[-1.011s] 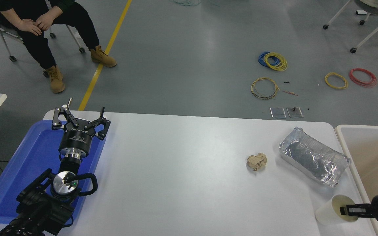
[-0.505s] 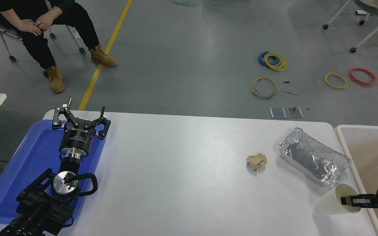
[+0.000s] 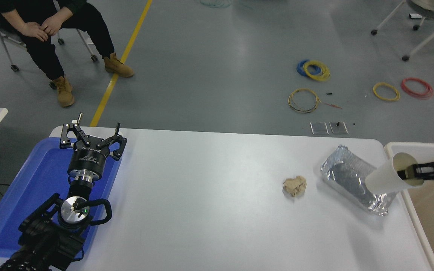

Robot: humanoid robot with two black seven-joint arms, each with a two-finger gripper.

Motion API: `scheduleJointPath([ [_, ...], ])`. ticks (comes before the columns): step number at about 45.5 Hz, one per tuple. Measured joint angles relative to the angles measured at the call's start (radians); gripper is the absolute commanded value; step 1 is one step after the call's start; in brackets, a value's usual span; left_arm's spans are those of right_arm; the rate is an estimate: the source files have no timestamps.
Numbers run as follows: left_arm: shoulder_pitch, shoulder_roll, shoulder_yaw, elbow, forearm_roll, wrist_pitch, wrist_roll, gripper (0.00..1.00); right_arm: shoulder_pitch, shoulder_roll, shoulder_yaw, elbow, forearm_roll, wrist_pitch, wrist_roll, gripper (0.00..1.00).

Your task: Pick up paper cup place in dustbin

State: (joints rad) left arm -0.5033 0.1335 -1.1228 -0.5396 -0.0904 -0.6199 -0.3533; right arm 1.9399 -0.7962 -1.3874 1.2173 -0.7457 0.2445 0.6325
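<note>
White table at frame's right edge: your right gripper (image 3: 409, 174) pinches the paper cup (image 3: 386, 178) by its rim, tilted, with the dustbin (image 3: 394, 146) just right.

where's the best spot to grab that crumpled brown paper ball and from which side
Take the crumpled brown paper ball across its middle, coming straight down from above. It sits low and lumpy on the white table with no rim or handle, and bare tabletop on every side leaves room for fingers. The foil tray lies apart to its right, so closing front-to-back looks safest.
</note>
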Motion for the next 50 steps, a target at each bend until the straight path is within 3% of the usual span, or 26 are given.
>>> scheduleJointPath([
  [15, 0.0, 0.0, 0.0, 0.0, 0.0, 0.0, -0.001, 1.0, 0.225, 0.001, -0.023, 0.009, -0.005, 0.177, -0.003, 0.0],
  [37, 0.0, 0.001, 0.0, 0.001, -0.001, 0.0, -0.001, 1.0, 0.246, -0.002, -0.028, -0.046, 0.007, 0.219, -0.009, 0.0],
  [50, 0.0, 0.001, 0.0, 0.001, -0.001, 0.0, -0.001, 1.0, -0.016, 0.01, -0.025, -0.343, 0.188, 0.21, -0.01, 0.0],
])
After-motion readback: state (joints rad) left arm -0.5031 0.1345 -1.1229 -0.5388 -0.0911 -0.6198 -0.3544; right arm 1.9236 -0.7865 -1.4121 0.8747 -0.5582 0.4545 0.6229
